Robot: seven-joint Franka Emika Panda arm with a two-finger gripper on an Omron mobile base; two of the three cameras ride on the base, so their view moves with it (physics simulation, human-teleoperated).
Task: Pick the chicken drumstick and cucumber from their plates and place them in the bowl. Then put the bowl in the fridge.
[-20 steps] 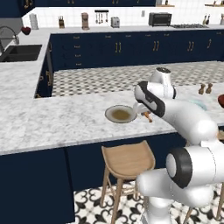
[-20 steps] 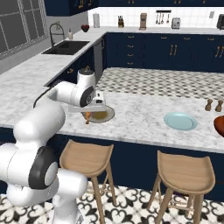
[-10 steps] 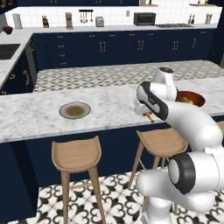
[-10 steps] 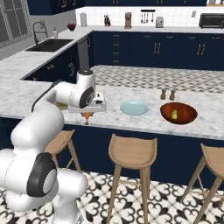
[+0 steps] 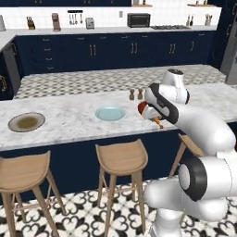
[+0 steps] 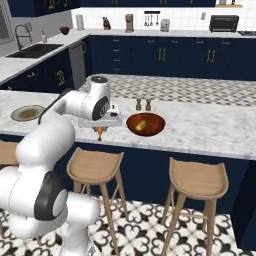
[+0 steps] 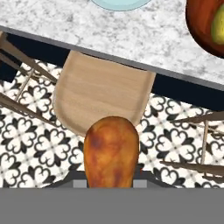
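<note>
My gripper (image 6: 100, 131) is shut on the orange-brown chicken drumstick (image 6: 100, 134), which hangs over the counter's front edge. In the hand view the drumstick (image 7: 111, 153) fills the space between my fingers, above a stool. The dark red-brown bowl (image 6: 145, 124) stands on the counter just right of the gripper, with the yellow-green cucumber (image 6: 141, 125) lying in it. The bowl (image 7: 204, 26) and cucumber (image 7: 217, 27) also sit at the hand view's top right. The pale blue plate (image 5: 110, 113) and the olive-brown plate (image 5: 26, 121) are both bare. The grey fridge (image 5: 230, 53) stands at the far right.
Two small shakers (image 6: 142, 104) stand just behind the bowl. Wooden stools (image 5: 121, 157) line the counter's front below the gripper. Behind the marble counter (image 5: 69, 121) are dark navy cabinets and a tiled floor. A sink (image 6: 34, 50) lies far left.
The whole scene has slid left as the base drove right along the counter. The bowl and blue plate came near. The gripper stayed shut on the drumstick.
</note>
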